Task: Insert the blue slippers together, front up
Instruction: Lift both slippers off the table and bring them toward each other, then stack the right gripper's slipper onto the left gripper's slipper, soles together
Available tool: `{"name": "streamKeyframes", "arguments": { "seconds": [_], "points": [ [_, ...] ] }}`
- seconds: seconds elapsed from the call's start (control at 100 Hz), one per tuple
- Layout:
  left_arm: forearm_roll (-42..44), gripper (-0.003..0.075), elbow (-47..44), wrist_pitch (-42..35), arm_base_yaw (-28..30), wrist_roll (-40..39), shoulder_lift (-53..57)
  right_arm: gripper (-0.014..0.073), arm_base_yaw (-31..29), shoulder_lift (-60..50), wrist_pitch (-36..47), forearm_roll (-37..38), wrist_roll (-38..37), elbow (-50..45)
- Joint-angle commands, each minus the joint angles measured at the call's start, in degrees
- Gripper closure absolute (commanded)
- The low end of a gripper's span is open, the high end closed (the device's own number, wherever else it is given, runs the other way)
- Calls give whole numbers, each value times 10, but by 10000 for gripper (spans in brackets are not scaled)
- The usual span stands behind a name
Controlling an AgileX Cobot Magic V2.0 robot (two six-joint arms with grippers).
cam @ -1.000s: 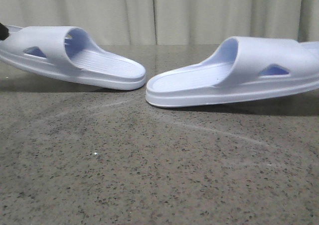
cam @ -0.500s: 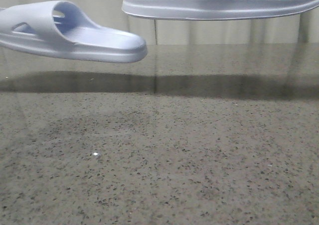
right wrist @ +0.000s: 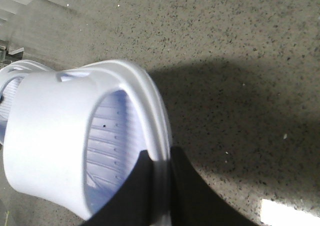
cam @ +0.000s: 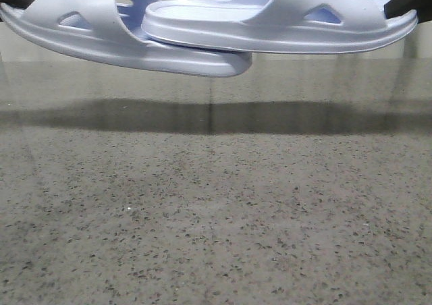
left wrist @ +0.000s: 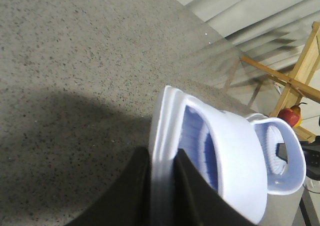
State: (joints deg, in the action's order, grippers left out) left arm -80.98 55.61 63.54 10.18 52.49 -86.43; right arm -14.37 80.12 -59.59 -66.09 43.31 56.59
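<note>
Above the speckled counter (cam: 216, 217), both blue slippers hang in the air: right slipper (cam: 283, 25) overlaps left slipper (cam: 101, 32), toe inside its strap. Each end effector, left (left wrist: 162, 186) and right (right wrist: 160, 186), pinches its slipper's heel rim.

Left gripper (left wrist: 161, 186): fingers clamped on slipper heel rim. Right gripper (right wrist: 159, 186): same, rim between jaws.

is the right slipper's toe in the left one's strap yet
Partly in. The right slipper overlaps the left slipper, its toe reaching the strap opening; depth cannot be told.
</note>
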Motion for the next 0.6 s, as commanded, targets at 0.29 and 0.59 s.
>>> {"name": "streamKeyframes", "arguments": {
  "seconds": [0.29,0.59],
  "points": [
    [-61,705,16,24,-47,0,23,700,39,20,17,-51,20,19],
    [-63,705,16,16,-72,0,23,700,85,62,19,-92,51,19]
  ]
}}
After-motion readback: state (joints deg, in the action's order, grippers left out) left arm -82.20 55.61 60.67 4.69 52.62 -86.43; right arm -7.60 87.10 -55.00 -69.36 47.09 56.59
